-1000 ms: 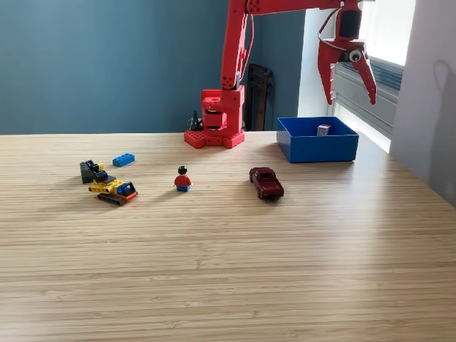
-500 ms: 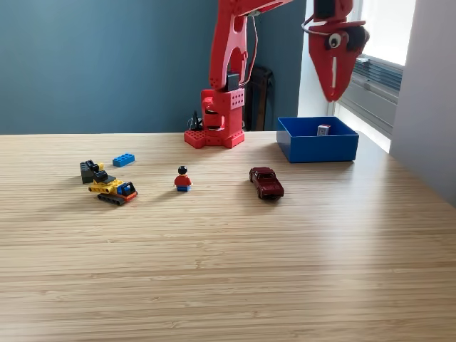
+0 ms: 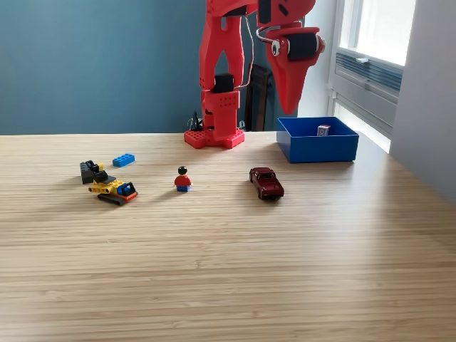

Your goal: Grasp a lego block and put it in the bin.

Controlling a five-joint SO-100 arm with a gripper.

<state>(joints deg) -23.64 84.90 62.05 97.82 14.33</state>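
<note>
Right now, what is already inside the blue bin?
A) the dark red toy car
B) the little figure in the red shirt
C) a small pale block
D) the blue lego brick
C: a small pale block shows above the front wall of the bin, near its far side, while the toy car, the figure and the blue brick all lie out on the table.

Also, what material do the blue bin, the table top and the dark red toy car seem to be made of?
The low square bright blue bin looks like moulded plastic: uniform colour, smooth matte walls. The light table top looks like bamboo or wood laminate, with fine parallel grain strips. The small dark red toy car has a glossy shine, so painted metal or plastic; I cannot tell which.
</note>
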